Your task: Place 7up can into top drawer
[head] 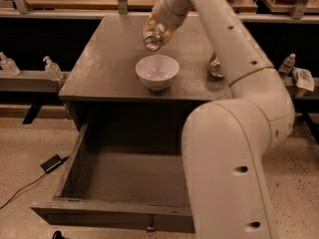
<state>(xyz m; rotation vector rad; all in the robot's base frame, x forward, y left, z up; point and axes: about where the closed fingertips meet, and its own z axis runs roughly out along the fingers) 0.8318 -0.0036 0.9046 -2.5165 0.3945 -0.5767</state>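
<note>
1. Right now I have the gripper (155, 37) up over the far half of the surface (99, 68), just beyond the white bowl (157, 71) and above it.
2. Its fingers (167, 32) are clamped around the 7up can (153, 42), one on each side of the body, so the can is off the surface and held in the air.
3. From my view the can's long axis is tilted. One shiny silver end points down and toward the near side, roughly at the bowl's far rim, and the other end is buried up between the fingers where I cannot see it.
4. I cannot make out any markings on the can's body.
5. The bowl stands upright near the middle of the surface, close to the near edge. Whether the can overlaps the bowl's rim or only hangs just beyond it, I cannot tell.
6. To the right, an orange-gold can (215, 66) sits on the surface, partly hidden behind the arm (239, 49).
7. The top drawer (114, 214) is pulled out toward me below the surface's near edge, its dark grey box open, with the small knob (149, 228) on the front panel.
8. The arm's big near link covers the drawer's right part.
9. The held can is well apart from the drawer, farther back and higher.
</note>
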